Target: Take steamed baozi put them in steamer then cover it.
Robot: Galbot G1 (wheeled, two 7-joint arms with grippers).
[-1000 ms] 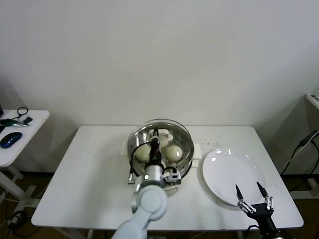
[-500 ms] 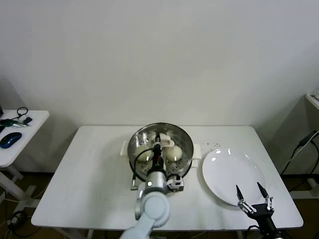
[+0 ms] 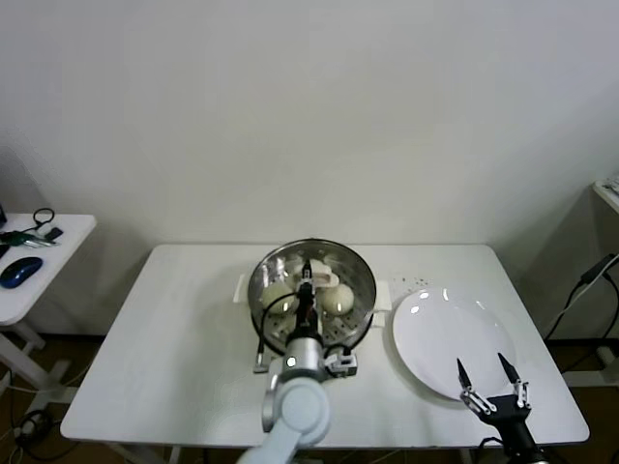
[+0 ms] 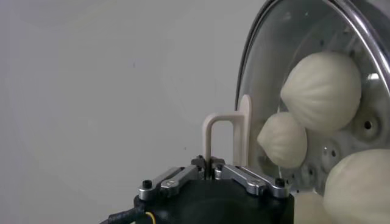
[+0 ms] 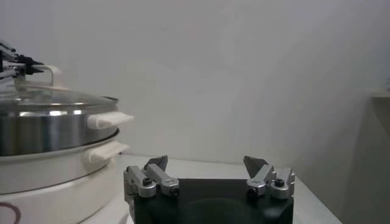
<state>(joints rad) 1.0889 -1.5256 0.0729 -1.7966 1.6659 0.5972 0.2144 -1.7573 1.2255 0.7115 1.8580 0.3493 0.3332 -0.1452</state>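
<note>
Slippage worries me: my left gripper (image 3: 307, 274), pinched on the lid (image 3: 311, 283) handle above the steamer (image 3: 363, 302) mid-counter, could seat it crooked, while my right gripper (image 3: 492, 379) idles open near the front right corner.

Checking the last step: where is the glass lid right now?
In the head view the lid sits on the steamer at table centre, left of the plate, its handle pinched by the left gripper.
</note>
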